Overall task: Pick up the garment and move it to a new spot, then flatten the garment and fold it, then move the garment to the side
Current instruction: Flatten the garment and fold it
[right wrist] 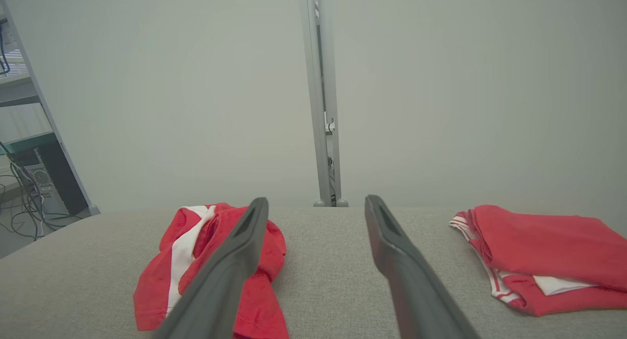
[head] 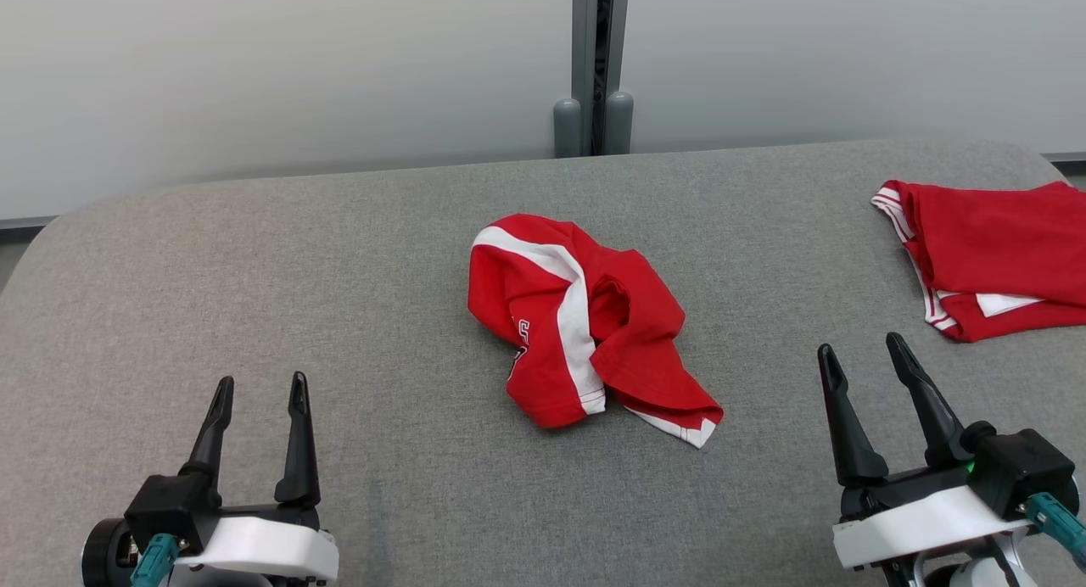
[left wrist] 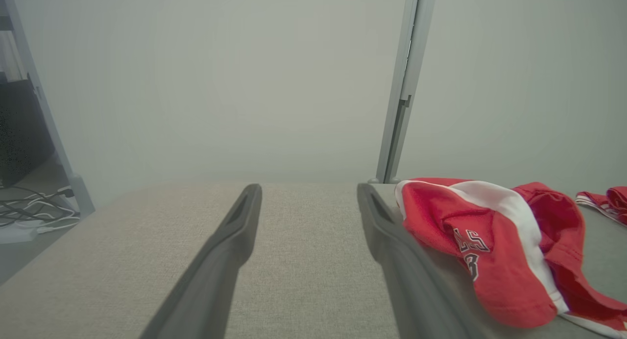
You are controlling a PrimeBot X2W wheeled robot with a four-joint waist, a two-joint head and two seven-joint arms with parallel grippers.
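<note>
**So, both pincers wide open, red garment bunched up mid-table**

Starting at the bottom of the head view, the left gripper [head: 261, 383] is seen at about 7 o'clock, its fingers spread apart with nothing caught between them. The right gripper [head: 861, 346] is seen at about 5 o'clock, also spread wide and empty. Both are set over the grey fabric-covered table [head: 254, 256], and no cloth is touched by either one.

Further out, the red garment [head: 577, 324] is found crumpled in a heap at the middle of the table. That puts it at roughly 2 o'clock from the left gripper and 10 o'clock from the right one, well apart from both. A white stripe is run across the heap, and some dark lettering can be made out on its lower left fold, though it can only partly be read.

Out at 2 o'clock, a second red piece [head: 993, 256] with white trim is laid folded near the table's right edge, well away from the heap. At 12 o'clock, a grey post [head: 594, 61] is stood behind the table against a pale wall [head: 297, 78].
</note>
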